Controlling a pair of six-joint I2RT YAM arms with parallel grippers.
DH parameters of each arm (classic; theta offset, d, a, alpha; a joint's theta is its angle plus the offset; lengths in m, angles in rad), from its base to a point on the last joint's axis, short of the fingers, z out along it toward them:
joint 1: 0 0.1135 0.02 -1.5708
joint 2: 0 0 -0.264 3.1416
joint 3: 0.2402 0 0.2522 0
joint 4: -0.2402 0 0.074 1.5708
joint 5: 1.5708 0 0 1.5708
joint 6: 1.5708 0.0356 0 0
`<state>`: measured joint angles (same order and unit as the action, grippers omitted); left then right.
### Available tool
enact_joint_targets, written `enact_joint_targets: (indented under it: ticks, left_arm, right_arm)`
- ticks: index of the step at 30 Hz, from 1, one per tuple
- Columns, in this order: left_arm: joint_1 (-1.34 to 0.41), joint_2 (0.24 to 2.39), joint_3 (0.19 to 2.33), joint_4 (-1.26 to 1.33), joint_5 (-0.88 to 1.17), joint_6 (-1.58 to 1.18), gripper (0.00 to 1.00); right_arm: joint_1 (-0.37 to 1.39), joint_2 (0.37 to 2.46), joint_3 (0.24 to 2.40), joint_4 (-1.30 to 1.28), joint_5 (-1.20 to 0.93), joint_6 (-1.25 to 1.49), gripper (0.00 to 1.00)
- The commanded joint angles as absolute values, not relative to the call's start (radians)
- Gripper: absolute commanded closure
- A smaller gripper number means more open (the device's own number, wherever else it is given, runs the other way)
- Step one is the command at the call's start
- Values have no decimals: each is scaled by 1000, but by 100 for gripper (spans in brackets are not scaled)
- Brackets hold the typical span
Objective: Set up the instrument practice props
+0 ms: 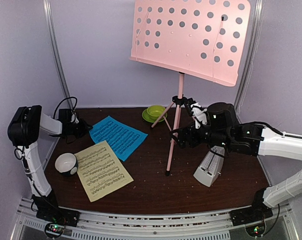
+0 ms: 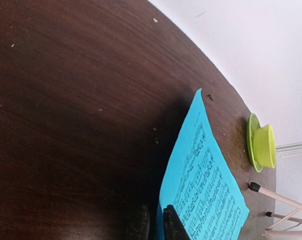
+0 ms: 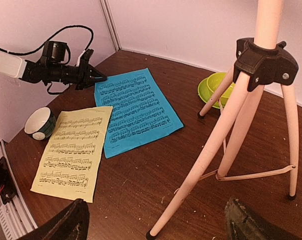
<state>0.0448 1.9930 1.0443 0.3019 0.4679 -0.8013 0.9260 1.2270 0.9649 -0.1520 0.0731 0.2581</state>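
We judge the step in hand to be picking up the blue sheet-music page (image 1: 118,136). It lies flat on the dark wood-grain table (image 1: 151,195) at centre left of the overhead view, its edge meeting the pale-yellow page (image 1: 103,170) lower in the frame. The left gripper (image 2: 158,217) looks clenched on the thin paper's left corner. The next move calls for a gentle lift, since so limp a sheet could slip or buckle, toward the hole-punched desk of the pink music stand (image 1: 191,35) at upper right. The right gripper (image 1: 183,137) hangs spread and empty beside the stand's slim tube, with the white pyramid metronome (image 1: 209,170) just below it in the frame.
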Motion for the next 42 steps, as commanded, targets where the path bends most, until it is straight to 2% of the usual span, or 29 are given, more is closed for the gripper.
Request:
enact_joint_targets:
  ticks: [1, 3, 12, 17, 21, 31, 36, 42]
  left_arm:
    - [38, 1874, 1099, 209, 545, -628, 94]
    - [30, 1835, 1127, 135, 564, -548, 100]
    - [-22, 1584, 1244, -126, 657, -254, 100]
    - [-59, 1463, 1309, -246, 764, -184, 100]
    - [-85, 1358, 1330, -303, 886, -198, 100]
    - [-186, 1108, 1270, -407, 1044, -325, 100]
    - [-326, 1020, 1229, -351, 1033, -455, 100]
    - [-369, 919, 1213, -165, 1096, -695, 100]
  right_arm:
    - [920, 1227, 983, -93, 11, 263, 6]
    - [921, 1227, 986, -86, -4, 267, 6]
    - [921, 1188, 990, -75, -101, 240, 7]
    - [919, 1198, 1094, -204, -182, 116, 5]
    - [918, 1192, 1164, -288, -245, 53, 3]
    - [918, 1179, 1307, -391, -395, -40, 3]
    - [917, 1183, 1355, -418, -437, -52, 3]
    - [917, 1176, 1403, -467, -473, -89, 3]
